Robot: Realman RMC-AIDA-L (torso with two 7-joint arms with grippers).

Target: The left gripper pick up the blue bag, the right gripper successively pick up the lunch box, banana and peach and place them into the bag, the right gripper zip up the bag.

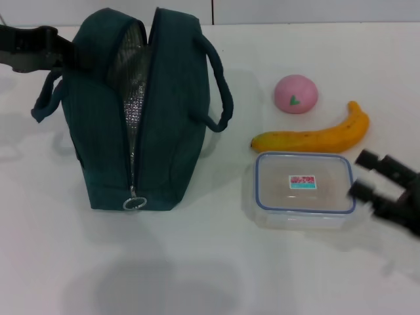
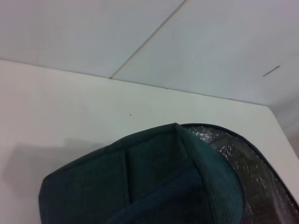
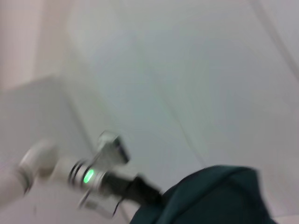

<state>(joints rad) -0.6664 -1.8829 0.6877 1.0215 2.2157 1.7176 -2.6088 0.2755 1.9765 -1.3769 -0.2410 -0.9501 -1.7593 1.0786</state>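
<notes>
the lunch box (image 1: pixel 304 189) shows a pink-and-teal sticker (image 1: pixel 302 182), writing unreadable. it sits on the white surface (image 1: pixel 197 262) near the banana (image 1: pixel 315 136). right gripper (image 1: pixel 365 174) beside it, jaws apart, empty. left gripper (image 1: pixel 65 56) at the blue bag (image 1: pixel 147 118), jaws hidden, cannot tell.

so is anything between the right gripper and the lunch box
Nothing visible. The right gripper, fingers spread, hovers beside the lunch box, above the bare table; the banana lies behind the box, off that path.
</notes>
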